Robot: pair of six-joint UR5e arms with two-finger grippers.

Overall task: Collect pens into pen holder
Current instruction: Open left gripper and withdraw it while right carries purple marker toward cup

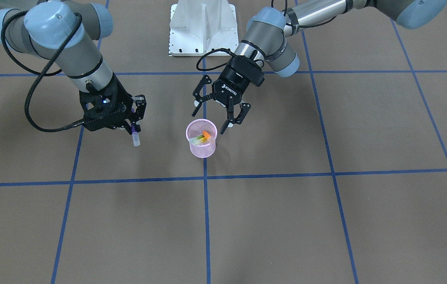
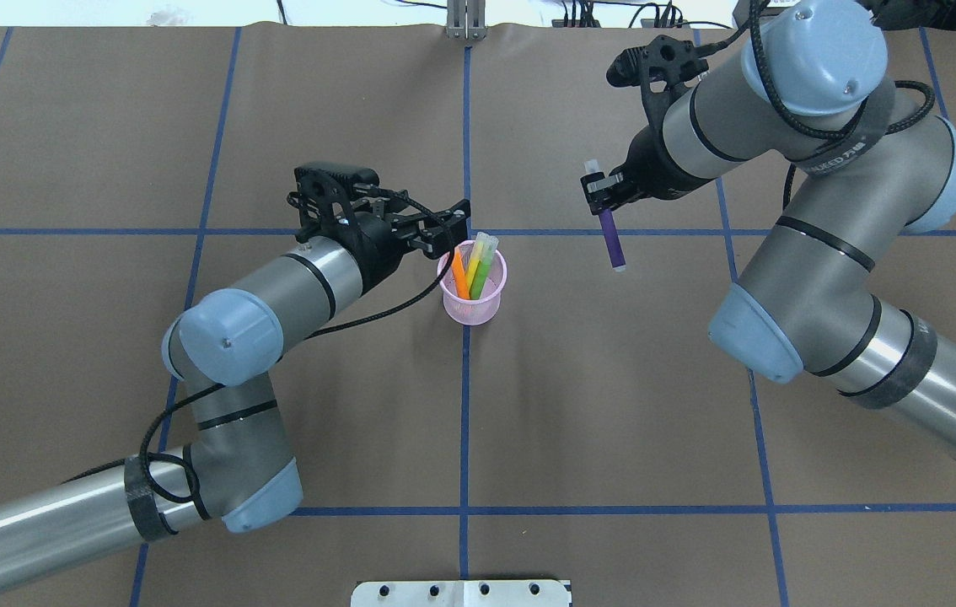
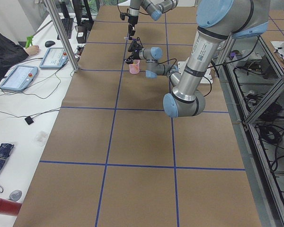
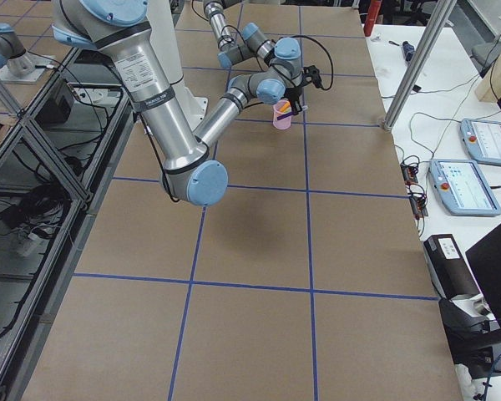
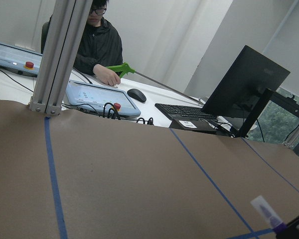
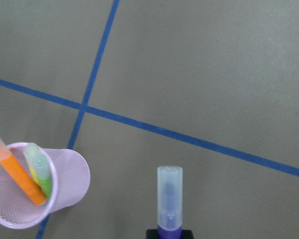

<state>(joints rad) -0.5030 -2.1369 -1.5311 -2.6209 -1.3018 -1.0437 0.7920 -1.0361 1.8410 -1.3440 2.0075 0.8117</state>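
The left gripper (image 1: 210,120) hangs just above the rim of the pink mesh pen holder (image 1: 202,149), on the side nearer the robot's base. Its jaws are spread wide, holding nothing and touching neither the holder nor the pens inside it. The holder stands upright on the brown paper surface (image 1: 286,221), on the blue tape line that runs down the middle. Three pens lean inside it. The orange pen, the yellow pen and the green pen (image 1: 197,139) rest side by side against the wall, and their whitish cap ends stick out above the rim. In the overhead view they tilt away from the robot. The right gripper (image 1: 133,126) is well apart from the holder, off to the robot's right of it. Its jaws are closed on the purple pen (image 1: 136,139), pinching it near the cap end. In the front view the translucent cap pokes out beyond the jaws towards the camera. In the overhead view the purple barrel extends out the other side, towards the robot. The right wrist camera looks along this pen, with the cap in the lower middle of its view. The holder, with the orange, yellow and green pens, is at the lower left and clear of the pen. The side view from the robot's left suggests the pen is lifted off the surface.
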